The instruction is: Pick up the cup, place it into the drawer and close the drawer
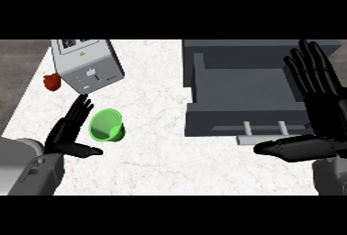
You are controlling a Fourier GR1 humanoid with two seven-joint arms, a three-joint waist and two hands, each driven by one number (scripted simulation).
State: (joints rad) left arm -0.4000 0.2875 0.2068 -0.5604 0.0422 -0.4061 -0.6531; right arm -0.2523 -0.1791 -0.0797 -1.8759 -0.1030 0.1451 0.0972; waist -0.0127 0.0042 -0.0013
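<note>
A green cup (106, 125) lies tilted on the white counter, its mouth facing the upper left. My left hand (68, 132) is open just left of it, fingers straight and pointing up, thumb out below the cup. The grey drawer (240, 94) stands pulled open at the right, its inside bare, two pale handle posts (264, 128) on its front. My right hand (318, 114) is open over the drawer's right side, fingers straight and pointing up, thumb stretched left below the drawer front.
A grey toaster-like appliance (88, 64) sits at the back left, just above my left hand. A red object (51, 81) lies at the counter's left edge beside it. White counter (152, 156) spreads between cup and drawer.
</note>
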